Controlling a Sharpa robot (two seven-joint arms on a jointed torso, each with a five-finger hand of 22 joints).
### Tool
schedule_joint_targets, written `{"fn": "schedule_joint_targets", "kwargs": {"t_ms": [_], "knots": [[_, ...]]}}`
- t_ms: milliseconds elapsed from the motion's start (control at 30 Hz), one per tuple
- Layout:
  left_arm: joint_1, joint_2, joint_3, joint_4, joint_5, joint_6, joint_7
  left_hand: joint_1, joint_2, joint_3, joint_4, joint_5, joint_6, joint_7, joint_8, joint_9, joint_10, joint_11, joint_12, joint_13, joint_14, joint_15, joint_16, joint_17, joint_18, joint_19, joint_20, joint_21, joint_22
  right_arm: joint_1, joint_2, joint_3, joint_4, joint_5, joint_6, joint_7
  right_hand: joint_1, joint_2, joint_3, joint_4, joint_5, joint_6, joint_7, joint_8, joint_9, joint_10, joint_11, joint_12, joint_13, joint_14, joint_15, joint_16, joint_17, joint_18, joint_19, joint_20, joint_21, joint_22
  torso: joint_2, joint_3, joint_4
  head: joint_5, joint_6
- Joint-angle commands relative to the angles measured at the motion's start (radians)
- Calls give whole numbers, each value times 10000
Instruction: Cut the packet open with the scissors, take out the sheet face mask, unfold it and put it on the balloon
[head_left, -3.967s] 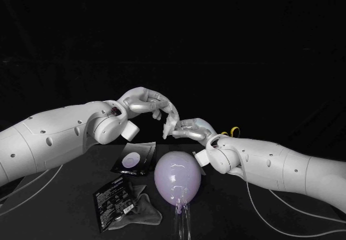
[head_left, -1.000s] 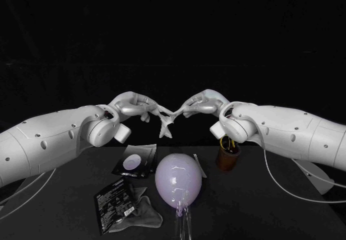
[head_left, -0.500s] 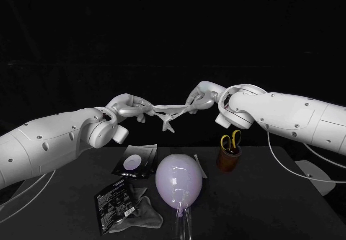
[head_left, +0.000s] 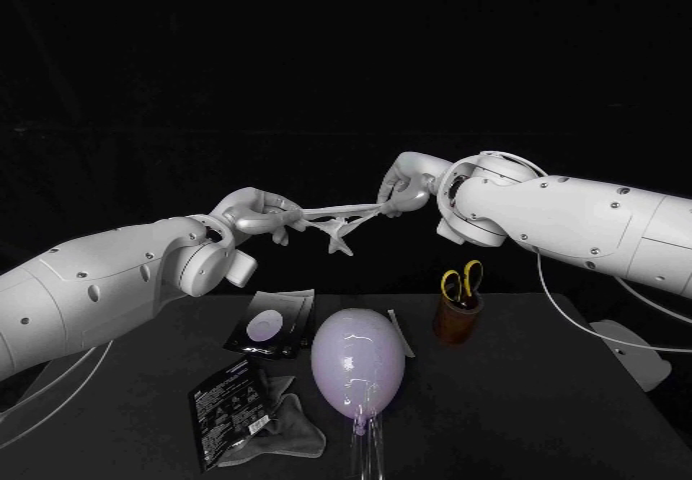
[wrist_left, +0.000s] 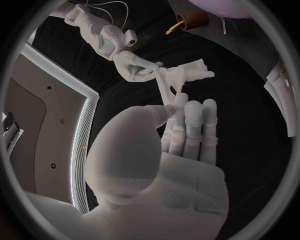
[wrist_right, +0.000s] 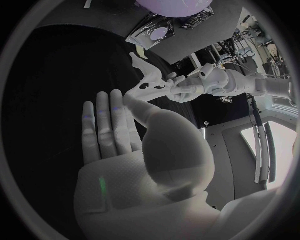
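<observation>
The white sheet face mask (head_left: 340, 214) hangs in the air, stretched into a narrow band between my two hands, with a flap dangling from its middle. My left hand (head_left: 260, 214) pinches one end and my right hand (head_left: 410, 186) pinches the other, slightly higher. The left wrist view shows the mask (wrist_left: 183, 75) running from my own fingers (wrist_left: 187, 120) to the right hand (wrist_left: 135, 66). In the right wrist view the mask (wrist_right: 147, 83) reaches the left hand (wrist_right: 190, 88). Below them the pale purple balloon (head_left: 356, 364) lies on the black table. The yellow-handled scissors (head_left: 462, 280) stand in a brown cup (head_left: 459, 320).
A dark packet with a round pale window (head_left: 271, 322) lies left of the balloon. A second black packet (head_left: 228, 404) and a crumpled grey cloth (head_left: 289, 426) lie near the front left. The brown cup stands just right of the balloon.
My right hand has risen, my left has sunk, and they have drawn apart, pulling the mask from a hanging bunch into a taut band. My right arm moved up and away, uncovering the cup with the scissors.
</observation>
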Motion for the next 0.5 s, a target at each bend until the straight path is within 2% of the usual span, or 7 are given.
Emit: {"fn": "schedule_joint_targets", "kwargs": {"t_ms": [33,333,500], "knots": [[6,38,10,-35,40,-154,115,49,6,23,2,32,-40,63,-6,1458,46,-11,-33,16,-3,-7,31,-8,150,-2,-50,68,15,41,20,13,10,-668,-46,-409,18,-69,43,-48,25,54,-51,50,726,107,-6,-35,10,96,-3,67,20,176,81,3,44,21,8,0,2,0,2],[6,218,14,-231,70,-257,262,49,5,22,4,32,-41,63,-7,1457,44,-11,-33,16,-7,-6,29,-17,150,-1,-51,69,15,116,88,37,129,-991,-758,-244,14,-90,54,-62,24,65,-60,66,737,140,-17,-45,19,138,-22,93,47,176,120,-16,73,43,2,-4,-4,7,-10],[7,362,17,-435,5,-317,370,57,-19,10,2,31,-61,65,-28,1453,31,-8,-40,21,3,-4,47,-18,150,3,-56,79,19,177,109,56,269,-1261,-1412,-52,20,-108,66,-78,25,78,-69,78,745,171,-30,-55,28,180,-43,116,72,175,158,-34,103,66,-4,0,0,-6,-13]]}}
